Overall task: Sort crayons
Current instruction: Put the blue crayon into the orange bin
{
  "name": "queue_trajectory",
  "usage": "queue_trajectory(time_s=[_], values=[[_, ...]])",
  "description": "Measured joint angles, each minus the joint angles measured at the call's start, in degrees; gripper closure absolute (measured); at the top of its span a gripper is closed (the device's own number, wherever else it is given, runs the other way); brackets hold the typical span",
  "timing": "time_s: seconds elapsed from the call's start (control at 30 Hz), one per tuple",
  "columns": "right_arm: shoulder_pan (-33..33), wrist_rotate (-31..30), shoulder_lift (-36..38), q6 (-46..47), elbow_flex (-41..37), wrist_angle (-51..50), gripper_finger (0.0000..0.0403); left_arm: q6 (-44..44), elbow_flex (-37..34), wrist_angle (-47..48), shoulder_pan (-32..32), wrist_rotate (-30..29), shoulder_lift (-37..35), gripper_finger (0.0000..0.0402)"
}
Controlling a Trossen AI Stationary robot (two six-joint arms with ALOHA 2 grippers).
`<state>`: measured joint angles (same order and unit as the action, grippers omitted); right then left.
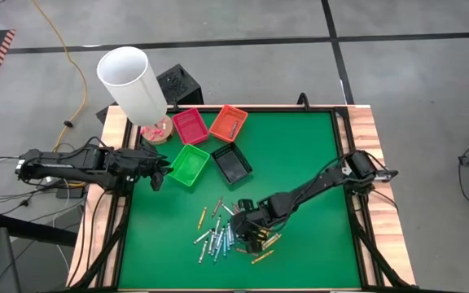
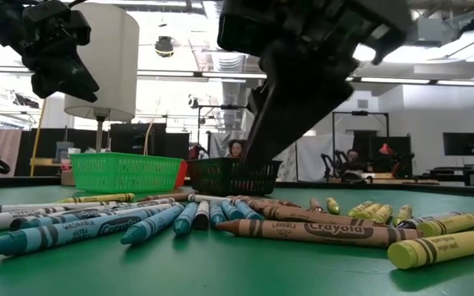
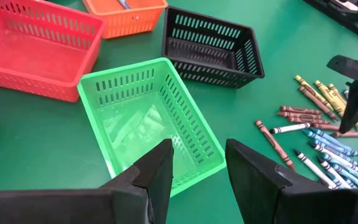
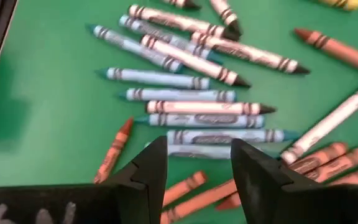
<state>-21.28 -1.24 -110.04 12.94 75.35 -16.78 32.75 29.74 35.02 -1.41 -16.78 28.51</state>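
Crayons (image 1: 226, 236), short paper-wrapped wax sticks in blue, brown, white and yellow, lie scattered on the green table (image 1: 308, 163) directly under the right gripper (image 4: 192, 174), whose two dark fingers stand apart with nothing between them. The left gripper (image 3: 199, 171), jaws also apart and empty, hovers over the green slotted plastic tray (image 3: 148, 118), beside the black (image 3: 213, 46), red (image 3: 36, 53) and orange (image 3: 126, 15) trays. Because the sticks lie packed side by side, closing here could pinch two colours at once or roll neighbours away. Beyond the table, a white lamp (image 1: 133, 81) and a workshop with seated people.
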Motion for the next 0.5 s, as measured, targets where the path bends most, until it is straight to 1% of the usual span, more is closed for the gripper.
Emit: queue_trajectory(time_s=[0.27, 0.5], values=[[-0.1, -1.6, -1.1, -5.7, 0.0, 1.1, 0.0232, -0.6, 0.0, 0.0, 0.0, 0.0, 0.0, 0.0265], [0.2, -1.8, -2.5, -6.1, 0.0, 2.8, 0.0232, -0.6, 0.0, 0.2, 0.0, -0.2, 0.0, 0.0265]])
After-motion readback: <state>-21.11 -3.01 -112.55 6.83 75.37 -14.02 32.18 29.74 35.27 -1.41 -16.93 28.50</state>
